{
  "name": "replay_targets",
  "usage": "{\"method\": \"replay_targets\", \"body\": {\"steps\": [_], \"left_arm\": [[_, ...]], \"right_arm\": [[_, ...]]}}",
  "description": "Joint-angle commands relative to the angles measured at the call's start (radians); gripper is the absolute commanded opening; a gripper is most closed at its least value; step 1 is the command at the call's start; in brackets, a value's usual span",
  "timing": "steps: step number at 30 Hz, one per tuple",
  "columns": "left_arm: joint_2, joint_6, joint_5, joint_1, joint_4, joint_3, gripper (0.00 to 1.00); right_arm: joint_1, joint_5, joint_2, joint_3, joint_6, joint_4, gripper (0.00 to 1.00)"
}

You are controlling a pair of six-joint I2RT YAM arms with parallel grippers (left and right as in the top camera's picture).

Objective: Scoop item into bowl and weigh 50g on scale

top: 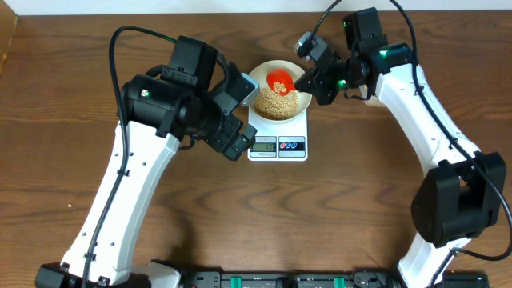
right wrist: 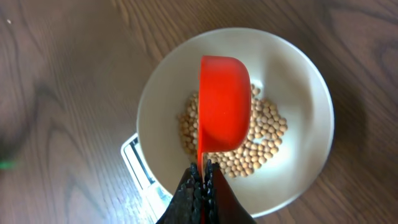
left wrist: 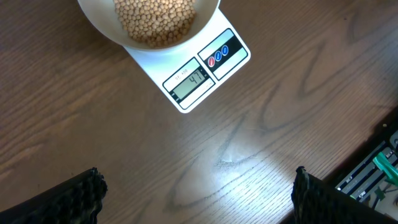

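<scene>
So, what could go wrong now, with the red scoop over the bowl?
1. The display seems to read 47; any more beans from the red scoop could overshoot the target.
2. The scoop hangs over the bowl; bumping it would disturb the reading or shift the bowl on the scale.

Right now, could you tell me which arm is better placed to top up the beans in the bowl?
Right: the right gripper is shut on the red scoop, over the bowl; the left gripper is open and empty.
</scene>
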Motion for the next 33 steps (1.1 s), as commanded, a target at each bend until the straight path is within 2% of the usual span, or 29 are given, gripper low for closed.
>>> {"method": "replay_targets", "body": {"steps": [1,11,16,33], "left_arm": [[-0.016,-0.01,-0.006,0.0,0.0,0.01,0.98],[-0.016,-0.01,-0.006,0.0,0.0,0.01,0.98],[-0.016,-0.01,-0.006,0.0,0.0,0.01,0.98],[-0.016,-0.01,-0.006,0.0,-0.001,0.01,0.98]], "right_arm": [[-0.009,0.032,-0.009,0.027,-0.041,-0.002,0.01],[-0.009,0.047,-0.009,0.027,-0.055,-0.002,0.01],[-0.009,0.061,-0.009,0.027,-0.106,0.003,0.01],[-0.002,0.061,-0.009,0.027,-0.106,0.003,0.01]]}}
